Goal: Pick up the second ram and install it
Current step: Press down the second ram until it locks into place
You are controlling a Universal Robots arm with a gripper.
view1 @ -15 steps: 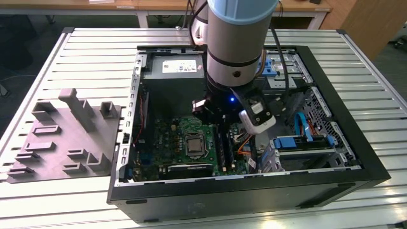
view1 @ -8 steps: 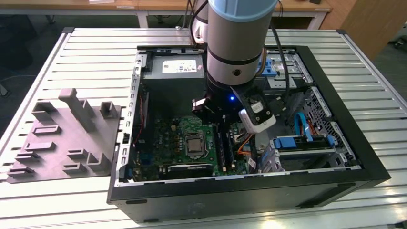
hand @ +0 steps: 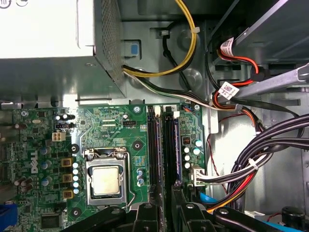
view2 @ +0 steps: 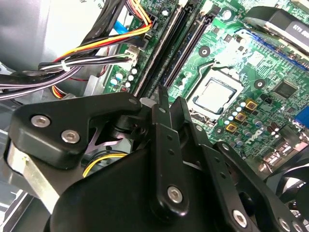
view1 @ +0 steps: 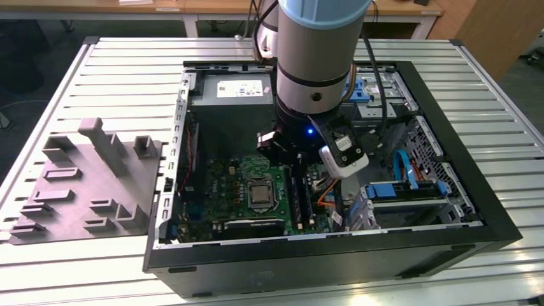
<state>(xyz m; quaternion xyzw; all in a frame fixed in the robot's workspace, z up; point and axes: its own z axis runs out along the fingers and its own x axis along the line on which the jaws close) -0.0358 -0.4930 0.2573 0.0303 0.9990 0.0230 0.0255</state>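
My gripper (view1: 293,164) hangs low inside the open computer case (view1: 340,254), over the green motherboard (view1: 242,185). In the second wrist view the gripper (view2: 170,99) sits just above the near end of the long black memory slots (view2: 176,53). In the first wrist view the gripper (hand: 166,215) is in line with those slots (hand: 168,145), beside the processor socket (hand: 105,180). A bluish board edge (hand: 176,145) stands along one slot. The second ram is hidden in these views.
The grey power supply (view1: 231,95) fills the case's back corner. Cable bundles (view2: 87,63) (hand: 260,159) run close beside the slots. Blue drive brackets (view1: 399,188) sit toward the exterior view's right. A grey moulded fixture (view1: 85,185) lies on the slatted table outside the case.
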